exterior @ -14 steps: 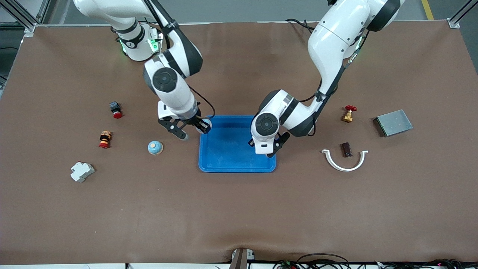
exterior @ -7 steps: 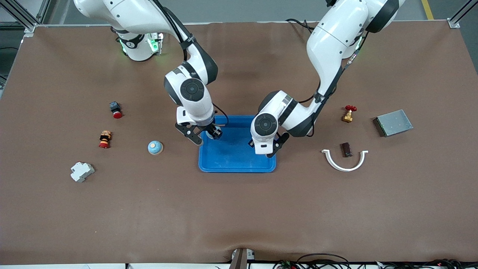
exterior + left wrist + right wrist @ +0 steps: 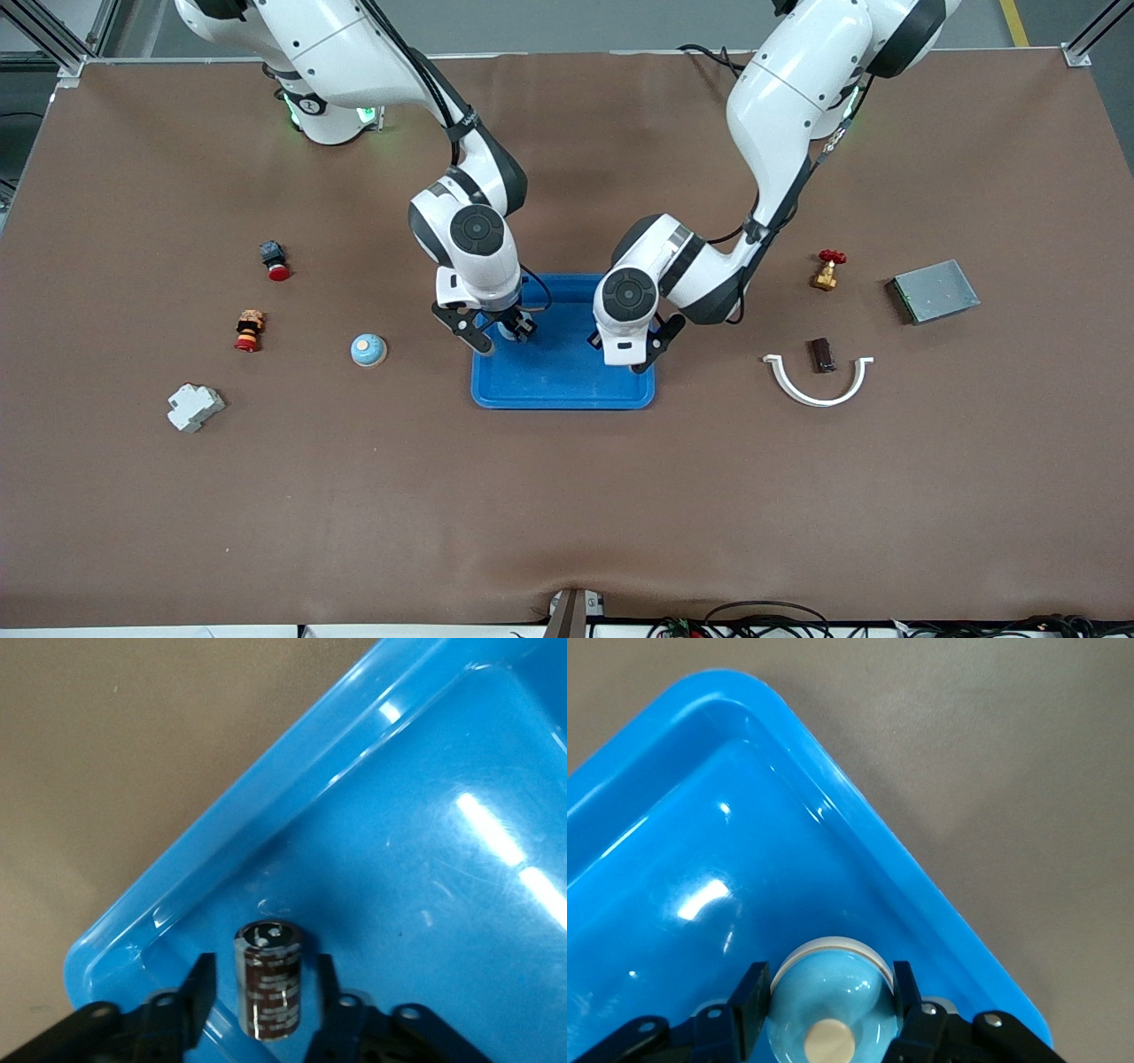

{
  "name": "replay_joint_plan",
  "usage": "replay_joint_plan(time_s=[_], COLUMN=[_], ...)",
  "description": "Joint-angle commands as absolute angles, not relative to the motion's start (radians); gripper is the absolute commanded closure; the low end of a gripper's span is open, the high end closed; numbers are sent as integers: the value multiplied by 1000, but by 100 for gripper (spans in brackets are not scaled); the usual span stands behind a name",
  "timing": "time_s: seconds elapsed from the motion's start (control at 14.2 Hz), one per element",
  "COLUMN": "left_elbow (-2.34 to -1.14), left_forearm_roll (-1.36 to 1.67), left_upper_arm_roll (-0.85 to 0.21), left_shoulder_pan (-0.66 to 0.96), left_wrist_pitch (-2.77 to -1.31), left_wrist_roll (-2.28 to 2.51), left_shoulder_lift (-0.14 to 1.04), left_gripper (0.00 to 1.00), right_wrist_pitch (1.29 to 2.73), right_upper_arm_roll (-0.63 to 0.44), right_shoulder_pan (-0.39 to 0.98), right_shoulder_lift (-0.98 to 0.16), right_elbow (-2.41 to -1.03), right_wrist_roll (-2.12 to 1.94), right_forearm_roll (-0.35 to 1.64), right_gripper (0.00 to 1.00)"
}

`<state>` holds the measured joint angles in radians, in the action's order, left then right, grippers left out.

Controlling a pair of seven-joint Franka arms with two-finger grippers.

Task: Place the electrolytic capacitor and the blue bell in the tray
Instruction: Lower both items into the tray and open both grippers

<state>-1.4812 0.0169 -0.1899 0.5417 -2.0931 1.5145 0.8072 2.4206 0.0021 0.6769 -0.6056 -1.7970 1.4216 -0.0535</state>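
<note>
The bright-blue tray (image 3: pixel 567 377) lies mid-table. My left gripper (image 3: pixel 636 350) hangs low over the tray's end toward the left arm. In the left wrist view this gripper (image 3: pixel 266 970) is open. The brown electrolytic capacitor (image 3: pixel 270 988) sits between its fingers with a gap on each side, inside the tray (image 3: pixel 425 815) near a corner. My right gripper (image 3: pixel 500 332) is over the tray's corner toward the right arm. In the right wrist view it (image 3: pixel 830 983) is shut on a blue bell (image 3: pixel 824 1001) above the tray floor (image 3: pixel 700 815).
A second blue bell (image 3: pixel 368 349), a red button (image 3: pixel 275 260), a striped toy (image 3: pixel 249 330) and a white breaker (image 3: pixel 195 407) lie toward the right arm's end. A brass valve (image 3: pixel 828 268), grey box (image 3: pixel 932 291), white curved clip (image 3: pixel 818 381) and brown block (image 3: pixel 822 354) lie toward the left arm's end.
My right arm carried its bell from beside the tray to over the tray's corner. My left gripper's fingers opened and let go of the capacitor.
</note>
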Motion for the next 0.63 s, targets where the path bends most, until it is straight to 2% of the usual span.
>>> replay_joint_plan(time_s=[0.0, 0.28, 0.56], left_elbow=[-1477, -1474, -1468], left_forearm_roll=[-27, -40, -52], left_upper_arm_roll=[-179, -181, -179], left_shoulder_pan=[560, 558, 532], left_wrist_pitch=[-2102, -2083, -1987], left_wrist_roll=[1540, 1532, 1465], left_shoulder_lift=[801, 773, 720], left_gripper=[0, 0, 0], right_wrist_pitch=[2416, 2418, 2453], right_upper_arm_roll=[-11, -11, -11], right_shoulder_pan=[701, 715, 716], right_shoulder_lift=[-626, -637, -646], right_elbow=[-1770, -1770, -1770], right_wrist_roll=[1471, 1497, 1511], right_forearm_roll=[-93, -95, -103], right_gripper=[100, 100, 100])
